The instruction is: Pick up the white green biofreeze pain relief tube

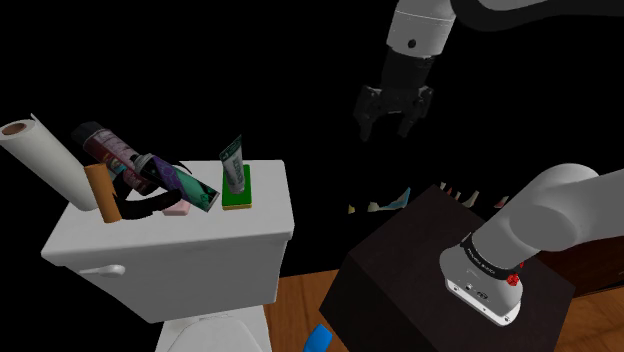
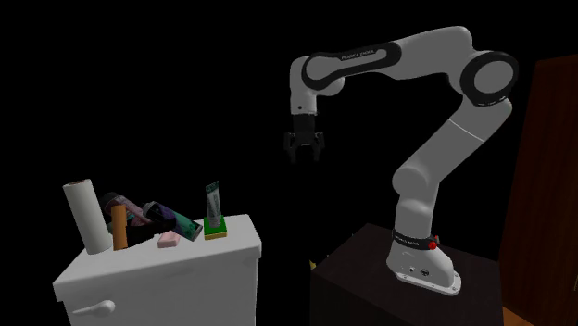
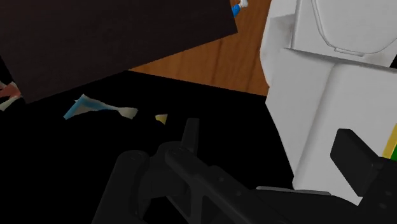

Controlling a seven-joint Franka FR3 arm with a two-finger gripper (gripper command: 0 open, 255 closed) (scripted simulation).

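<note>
Shoulder view: open gripper (image 1: pixel 390 130), empty, hanging high in the black area, above the far edge of the stand (image 1: pixel 420 260). Tube (image 1: pixel 233 165) well apart from it, toward the view's left, up on end on the tank (image 1: pixel 250 232) at a green sponge (image 1: pixel 238 192); on the sponge or just behind it, cannot tell. More clutter further left on the same lid, with a roll (image 1: pixel 35 150) at the far end. No contact with anything. Judged from this: approach barely begun, grasp and lift both left to do.

Second exterior view: same reading. Gripper (image 2: pixel 303 156) pointing down, jaws apart, holding nothing, high above and to the view's right of the tank (image 2: pixel 185 269). Tube (image 2: pixel 214 201) upright near the tank's right end, by the sponge (image 2: pixel 218 230), free on its right side, crowded on its left. Probably best reached from above or from that open side.

Wrist view: both fingers (image 3: pixel 189 133) spread wide with only black and the white tank wall (image 3: pixel 318 95) showing between them. Green and yellow sliver at the edge beyond one finger, likely the sponge (image 3: pixel 389 143). Wood floor (image 3: pixel 210 63) and stand (image 3: pixel 114 38) beyond. Not yet lined up over the tube; travel across, descent, closing and lifting all remaining.
</note>
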